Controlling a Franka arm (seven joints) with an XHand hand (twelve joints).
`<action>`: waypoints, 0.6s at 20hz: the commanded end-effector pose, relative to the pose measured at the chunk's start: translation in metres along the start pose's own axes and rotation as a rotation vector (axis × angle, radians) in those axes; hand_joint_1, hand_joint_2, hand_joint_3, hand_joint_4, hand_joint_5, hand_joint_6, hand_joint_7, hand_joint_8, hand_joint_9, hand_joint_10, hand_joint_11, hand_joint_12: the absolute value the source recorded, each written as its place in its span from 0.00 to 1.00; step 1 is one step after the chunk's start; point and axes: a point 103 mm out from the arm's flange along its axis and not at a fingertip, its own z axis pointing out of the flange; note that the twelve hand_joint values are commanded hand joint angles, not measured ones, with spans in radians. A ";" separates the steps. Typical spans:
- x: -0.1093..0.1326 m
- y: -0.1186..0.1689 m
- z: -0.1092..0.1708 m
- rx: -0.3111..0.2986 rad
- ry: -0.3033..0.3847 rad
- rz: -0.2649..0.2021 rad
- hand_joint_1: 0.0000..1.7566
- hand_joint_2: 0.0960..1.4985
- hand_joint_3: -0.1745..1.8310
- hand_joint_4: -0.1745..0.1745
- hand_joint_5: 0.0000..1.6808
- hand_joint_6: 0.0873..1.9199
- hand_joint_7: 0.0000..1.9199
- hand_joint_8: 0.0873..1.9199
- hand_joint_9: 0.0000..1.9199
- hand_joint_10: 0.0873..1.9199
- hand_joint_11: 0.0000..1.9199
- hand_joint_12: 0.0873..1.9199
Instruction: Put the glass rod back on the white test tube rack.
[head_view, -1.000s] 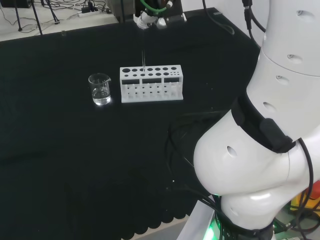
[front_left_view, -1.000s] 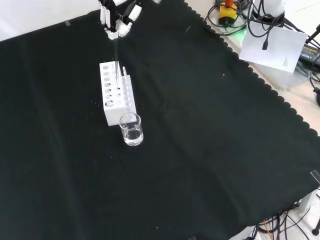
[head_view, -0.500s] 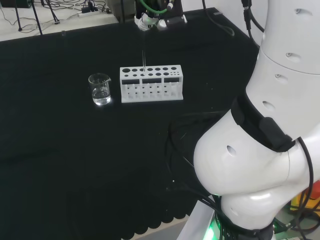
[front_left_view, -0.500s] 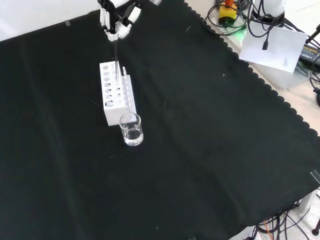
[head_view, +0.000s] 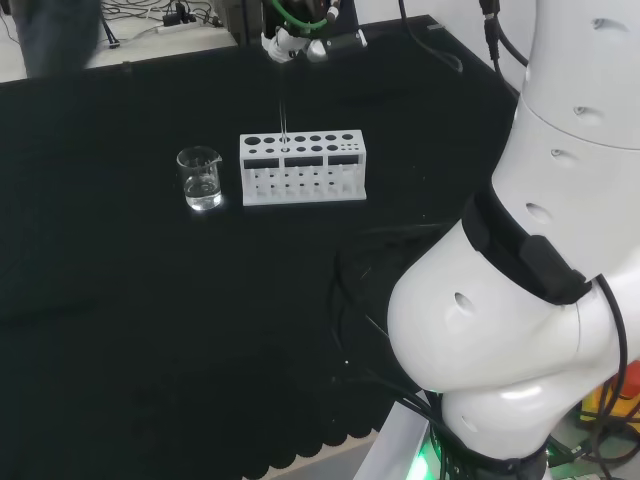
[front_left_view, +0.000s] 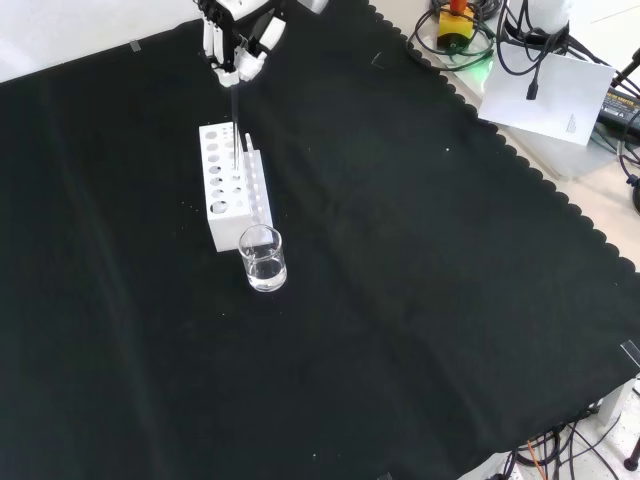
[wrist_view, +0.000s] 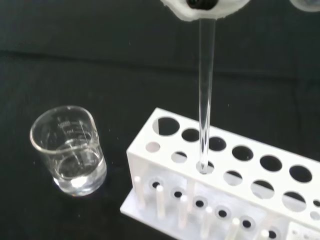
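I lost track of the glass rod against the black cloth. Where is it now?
The glass rod hangs upright from the hand, its lower tip at a hole in the top of the white test tube rack, which stands by the beaker.

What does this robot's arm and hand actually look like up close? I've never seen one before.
The arm is made of big, rounded, glossy white links with small round dimples. A black band wraps one joint, and black cables run along it. A green light glows near its base. The hand at the far end is much smaller, black and white, with slim fingers and a green cable looping above it in the head view.
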 end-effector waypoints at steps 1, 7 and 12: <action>-0.004 0.002 0.022 0.037 -0.001 0.002 0.76 0.67 0.00 0.00 0.87 0.00 0.70 0.33 0.89 0.21 0.90 0.13; 0.000 0.007 0.044 0.060 -0.002 -0.010 0.76 0.67 0.00 0.00 0.87 0.00 0.70 0.33 0.89 0.21 0.90 0.13; 0.002 0.019 0.058 0.080 -0.011 -0.017 0.76 0.67 0.00 0.00 0.87 0.00 0.70 0.33 0.89 0.21 0.90 0.13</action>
